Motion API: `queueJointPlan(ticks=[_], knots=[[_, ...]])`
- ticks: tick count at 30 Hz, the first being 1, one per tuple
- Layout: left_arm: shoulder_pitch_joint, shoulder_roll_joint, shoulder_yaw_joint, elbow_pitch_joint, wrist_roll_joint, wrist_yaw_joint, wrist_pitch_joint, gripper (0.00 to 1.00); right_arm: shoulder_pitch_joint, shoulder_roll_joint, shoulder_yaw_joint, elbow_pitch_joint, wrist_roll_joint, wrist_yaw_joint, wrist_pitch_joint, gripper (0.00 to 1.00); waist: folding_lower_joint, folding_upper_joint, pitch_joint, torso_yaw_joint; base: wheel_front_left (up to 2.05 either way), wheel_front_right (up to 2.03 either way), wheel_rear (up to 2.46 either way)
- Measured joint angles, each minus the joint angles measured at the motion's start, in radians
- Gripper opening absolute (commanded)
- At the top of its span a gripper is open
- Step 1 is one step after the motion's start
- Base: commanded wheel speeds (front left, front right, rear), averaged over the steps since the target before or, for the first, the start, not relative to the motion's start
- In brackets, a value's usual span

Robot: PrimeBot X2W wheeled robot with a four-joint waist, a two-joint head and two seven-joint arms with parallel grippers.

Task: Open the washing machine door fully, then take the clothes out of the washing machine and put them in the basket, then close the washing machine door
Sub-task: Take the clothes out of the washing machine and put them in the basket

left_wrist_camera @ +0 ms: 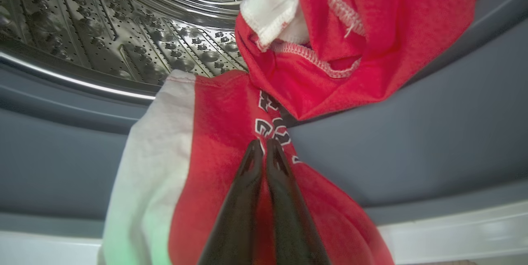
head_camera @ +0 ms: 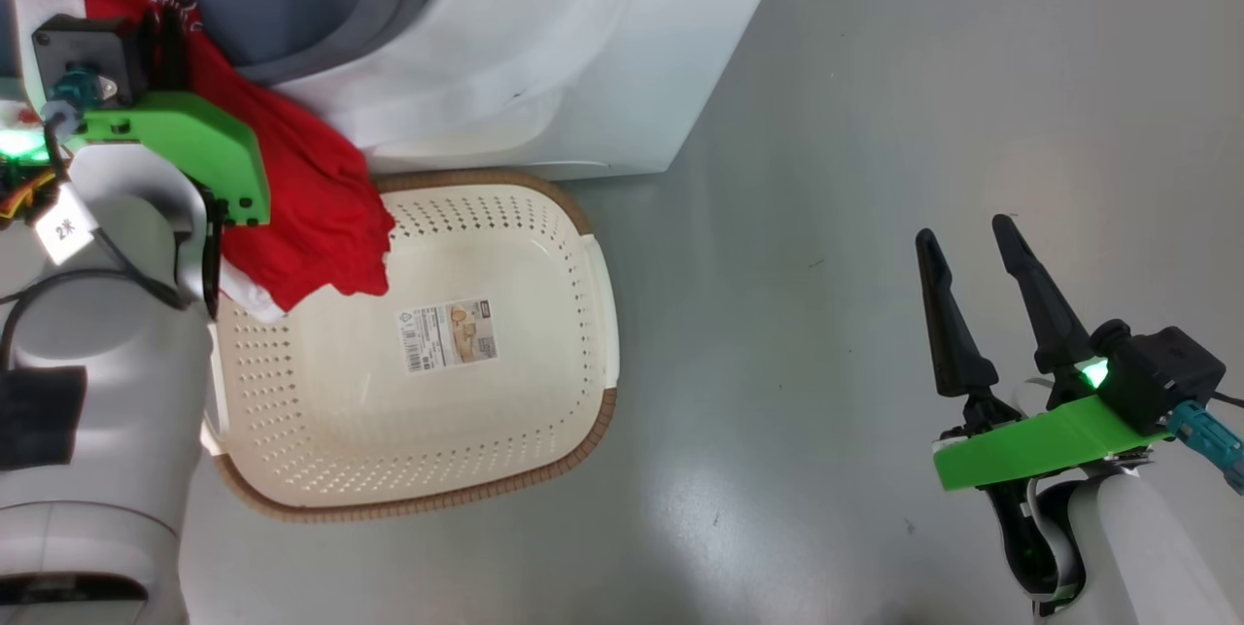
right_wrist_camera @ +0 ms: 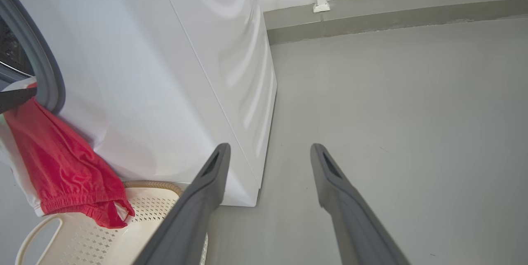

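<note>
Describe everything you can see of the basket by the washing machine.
The basket is a cream-white plastic tub, a rounded rectangle with perforated walls, a brown woven-look rim and white side handles. A paper label sits on its bottom. It stands upright on the grey floor, close before the washing machine. A red garment hangs down over its far left corner.

White cable tag (head_camera: 65, 229) reads "2米" — label (head_camera: 448, 335) in the basket (head_camera: 505, 217) too small to read
</note>
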Motion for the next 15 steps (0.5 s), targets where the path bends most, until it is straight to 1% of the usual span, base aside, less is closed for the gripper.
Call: queueJointPlan(ticks=[3,5,9,15], knots=[[0.001,0.000,0.001,-0.002,-0.009,0.000,0.000,0.00,0.000,0.000,-0.002,0.000,0.000,0.000,0.000,1.00,0.0000,0.0000,-0.006,0.002,0.00,0.00,0.00],[0.009,0.000,0.009,-0.042,-0.024,-0.001,0.000,0.00,0.000,0.001,-0.003,0.001,0.000,0.000,0.000,1.00,0.0000,0.0001,-0.011,0.005,0.00,0.00,0.00],[0.079,-0.008,0.044,-0.225,-0.062,-0.010,0.000,0.00,0.001,0.001,-0.006,0.003,0.000,0.000,0.000,1.00,0.0000,0.0000,-0.025,0.011,0.00,0.00,0.00],[0.262,-0.039,0.123,-0.500,-0.107,-0.038,0.000,0.00,0.005,0.002,-0.004,0.010,0.000,0.000,0.000,1.00,0.0000,0.0000,-0.057,0.024,0.00,0.00,0.00]])
